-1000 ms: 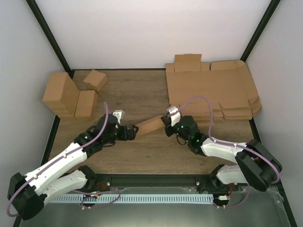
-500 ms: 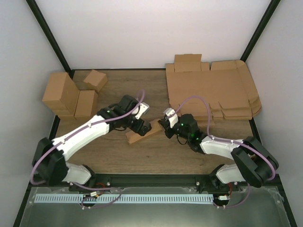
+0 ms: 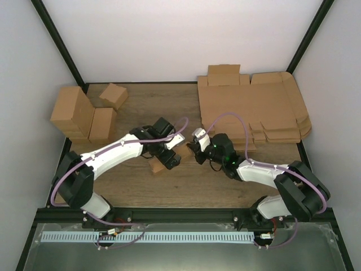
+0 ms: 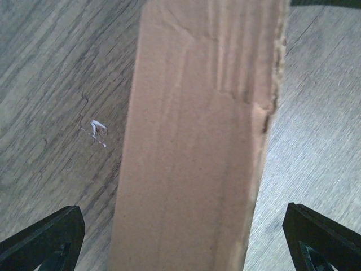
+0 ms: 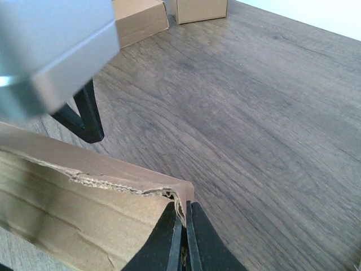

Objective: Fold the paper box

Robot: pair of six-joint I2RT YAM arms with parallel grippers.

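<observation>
The paper box (image 3: 157,166), a long narrow brown cardboard piece, slants between both arms, its right end held up off the table. My left gripper (image 3: 171,160) hangs over its middle. In the left wrist view the box (image 4: 197,141) fills the centre, and my left gripper (image 4: 183,248) stands open with one finger on each side, apart from the cardboard. My right gripper (image 3: 193,151) is at the box's right end. In the right wrist view that gripper (image 5: 184,226) is shut, pinching the thin torn edge of the box (image 5: 84,214).
Blocky brown boxes (image 3: 84,110) stand at the back left, seen also as boxes (image 5: 141,17) in the right wrist view. A pile of flat cardboard sheets (image 3: 254,110) lies at the back right. Bare wooden table (image 3: 186,186) lies in front of the box.
My left arm has swung from the box's left end to over its middle, staying open. The box's left end has dropped nearer and the box slants more. The right gripper keeps its pinch.
</observation>
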